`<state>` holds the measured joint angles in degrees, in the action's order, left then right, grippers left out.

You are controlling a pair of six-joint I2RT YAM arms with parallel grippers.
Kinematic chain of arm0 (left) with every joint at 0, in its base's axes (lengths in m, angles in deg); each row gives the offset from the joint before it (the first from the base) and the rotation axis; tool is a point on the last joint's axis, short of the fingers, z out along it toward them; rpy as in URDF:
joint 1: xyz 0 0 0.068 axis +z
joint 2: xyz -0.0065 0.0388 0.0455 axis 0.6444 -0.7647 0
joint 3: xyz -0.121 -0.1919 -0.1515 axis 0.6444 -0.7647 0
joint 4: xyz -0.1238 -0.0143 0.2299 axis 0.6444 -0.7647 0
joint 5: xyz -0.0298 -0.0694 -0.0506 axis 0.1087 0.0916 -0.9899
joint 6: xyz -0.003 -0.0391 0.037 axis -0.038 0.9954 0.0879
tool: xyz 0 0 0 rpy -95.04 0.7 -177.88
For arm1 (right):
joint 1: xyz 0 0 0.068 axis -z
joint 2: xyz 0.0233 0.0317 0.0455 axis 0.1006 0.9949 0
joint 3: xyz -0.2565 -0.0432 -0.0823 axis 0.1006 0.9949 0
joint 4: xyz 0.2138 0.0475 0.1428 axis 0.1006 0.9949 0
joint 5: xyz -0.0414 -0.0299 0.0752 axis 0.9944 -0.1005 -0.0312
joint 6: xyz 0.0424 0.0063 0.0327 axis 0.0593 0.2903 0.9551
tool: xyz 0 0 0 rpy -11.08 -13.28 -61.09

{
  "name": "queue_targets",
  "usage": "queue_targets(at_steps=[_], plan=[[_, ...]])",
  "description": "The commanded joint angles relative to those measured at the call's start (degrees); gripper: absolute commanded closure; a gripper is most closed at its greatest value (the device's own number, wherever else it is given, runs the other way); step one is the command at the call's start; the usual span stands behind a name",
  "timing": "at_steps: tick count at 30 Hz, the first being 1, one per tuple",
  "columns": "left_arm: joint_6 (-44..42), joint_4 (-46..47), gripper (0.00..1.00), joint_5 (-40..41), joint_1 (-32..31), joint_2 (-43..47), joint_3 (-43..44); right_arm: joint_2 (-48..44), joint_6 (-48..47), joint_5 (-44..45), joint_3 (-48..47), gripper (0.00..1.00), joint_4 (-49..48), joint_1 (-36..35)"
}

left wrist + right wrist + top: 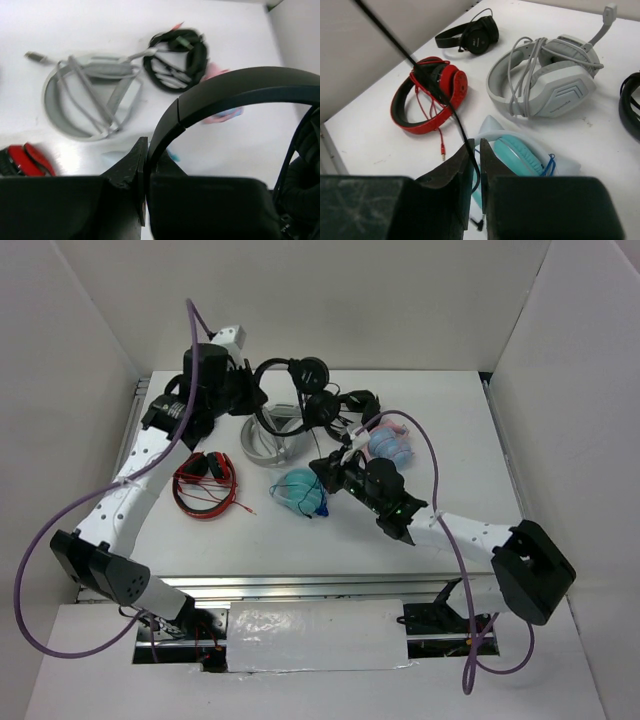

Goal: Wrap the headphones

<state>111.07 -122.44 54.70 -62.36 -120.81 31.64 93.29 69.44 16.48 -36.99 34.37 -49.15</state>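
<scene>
Left gripper clamps the headphones by the headband, holding them up at the back of the table. This draws the cable taut. Right gripper pinches that cable between its 2 fingers, probably to wind it.

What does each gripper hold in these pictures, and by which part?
The left gripper is shut on the headband of the black headphones. Their thin cable runs between the right gripper's nearly closed fingers; whether it is pinched cannot be told.
</scene>
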Motion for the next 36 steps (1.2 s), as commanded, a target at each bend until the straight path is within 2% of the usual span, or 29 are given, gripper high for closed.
queue_targets(at_steps=[1,4,9,13,25,31,32,34,35,36], plan=[[5.3,10.6,1.0,-8.8,0.9,6.3,3.5,2.7,-1.0,2.9,2.9,0.83,-15.1,-0.4],[5.5,9.6,1.0,-9.5,0.8,7.1,4.7,4.0,-0.6,2.3,4.1,0.75,-21.0,-0.3],[5.1,8.8,1.0,-10.8,0.7,8.4,5.8,6.0,-0.7,2.0,4.5,0.68,-25.8,-0.3],[4.5,7.7,1.0,-12.0,0.8,9.3,6.7,8.2,0.4,1.2,4.3,0.68,-27.9,0.8],[4.0,7.5,1.0,-14.3,1.0,11.7,8.7,13.3,4.1,-9.3,6.2,0.65,-34.6,4.4],[4.0,8.4,1.0,-17.2,1.0,11.9,8.0,13.7,4.2,-9.9,5.8,0.84,-34.8,5.8],[3.8,8.7,1.0,-17.8,0.9,12.0,7.7,13.7,4.2,-9.8,5.7,0.93,-34.7,6.1],[3.3,10.0,1.0,-19.8,1.0,12.2,6.5,13.5,4.6,-9.5,5.4,1.0,-32.8,7.7],[1.7,10.6,1.0,-23.0,1.0,12.4,5.2,13.6,4.6,-10.1,4.0,1.0,-31.2,8.8],[0.5,11.4,1.0,-25.0,0.7,12.6,4.4,13.6,4.6,-10.6,2.9,1.0,-25.7,11.0]])
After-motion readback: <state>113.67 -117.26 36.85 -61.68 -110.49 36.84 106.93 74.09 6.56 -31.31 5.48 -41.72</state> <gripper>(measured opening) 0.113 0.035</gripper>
